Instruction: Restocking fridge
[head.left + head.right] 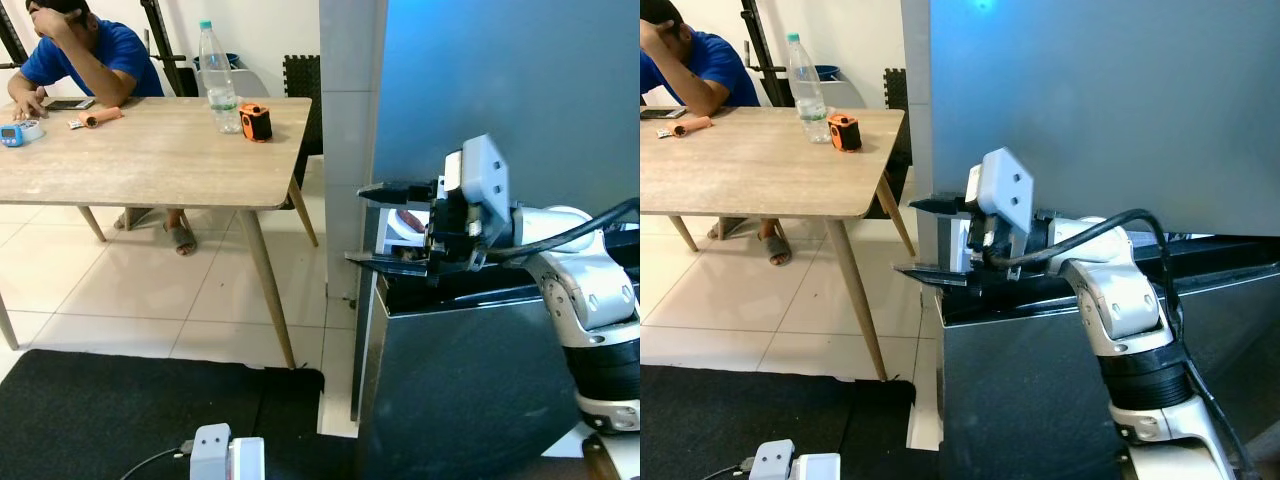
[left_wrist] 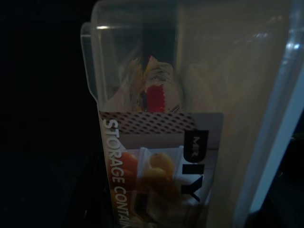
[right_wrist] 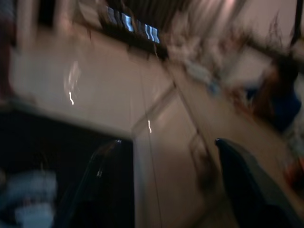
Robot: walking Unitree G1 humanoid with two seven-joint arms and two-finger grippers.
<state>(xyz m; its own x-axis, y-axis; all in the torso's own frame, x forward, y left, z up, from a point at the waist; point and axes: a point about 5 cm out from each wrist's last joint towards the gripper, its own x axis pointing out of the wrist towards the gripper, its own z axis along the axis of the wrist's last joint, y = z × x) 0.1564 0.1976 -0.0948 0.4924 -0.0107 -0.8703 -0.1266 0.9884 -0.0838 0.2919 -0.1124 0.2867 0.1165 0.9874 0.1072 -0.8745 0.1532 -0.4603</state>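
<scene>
Right claw (image 1: 385, 224), black fingers spread wide and empty at the edge of the tall grey fridge door (image 1: 500, 90), should go down to the open drawer's front next.

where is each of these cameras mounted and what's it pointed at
Left eye view: on the head, looking forward and down at the fridge and wooden table; the right gripper reaches toward the fridge edge.
Right eye view: the other head eye, same scene; the water bottle and seated person appear in both.
Left wrist view: on the left wrist, close against a clear storage container.
Right wrist view: on the right wrist, blurred, looking past its black fingers across the tiled floor.
</scene>
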